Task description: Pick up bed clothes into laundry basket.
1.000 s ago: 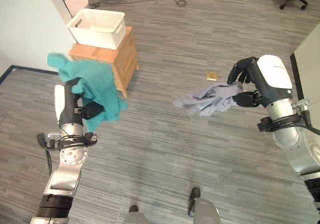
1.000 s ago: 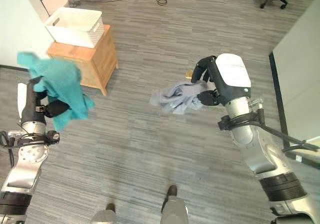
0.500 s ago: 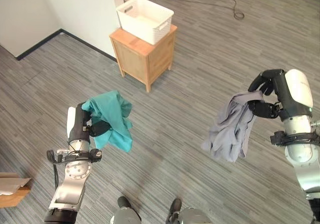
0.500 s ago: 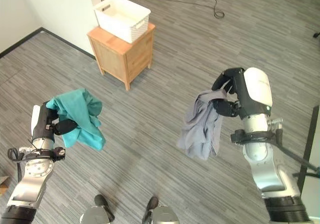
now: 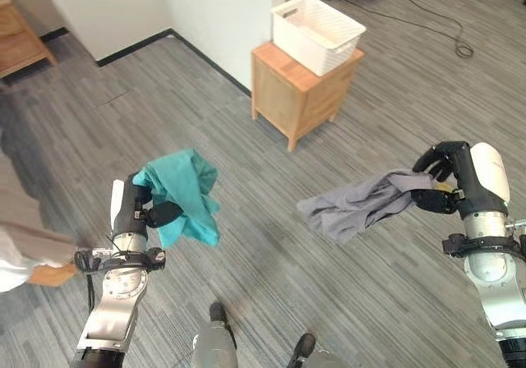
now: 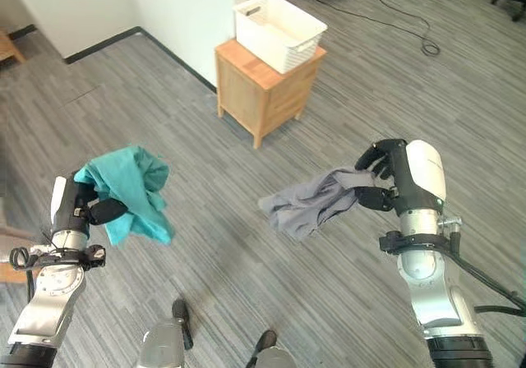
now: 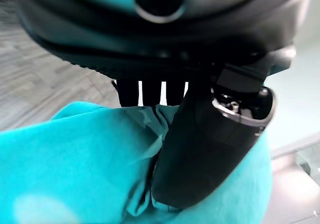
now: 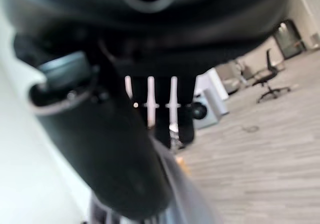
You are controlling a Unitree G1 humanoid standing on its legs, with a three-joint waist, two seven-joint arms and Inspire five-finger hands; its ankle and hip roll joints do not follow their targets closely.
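In the left eye view, the left hand (image 5: 146, 206) sits at the lower left of the frame with its fingers and thumb curled round a crumpled teal cloth garment (image 5: 182, 194), which bunches above the hand and hangs down its right side, clear of the floor. The left wrist view shows the same grip from close up: the dark thumb (image 7: 200, 149) presses into the teal folds and the row of fingers closes over them.

At the right of the frame, the right hand (image 5: 445, 186) is curled round one end of a wrinkled grey cloth garment (image 5: 355, 207). The cloth streams out from the hand toward the frame's centre, held in the air above the grey wood-plank floor (image 5: 246, 171).

The white slatted plastic laundry basket (image 5: 318, 33) stands at the upper middle of the frame on top of a small light-wood cabinet (image 5: 303, 91), which is set against the corner of a white wall (image 5: 222, 6). Both garments are well apart from the basket. A black cable (image 5: 427, 25) trails across the floor at the upper right.
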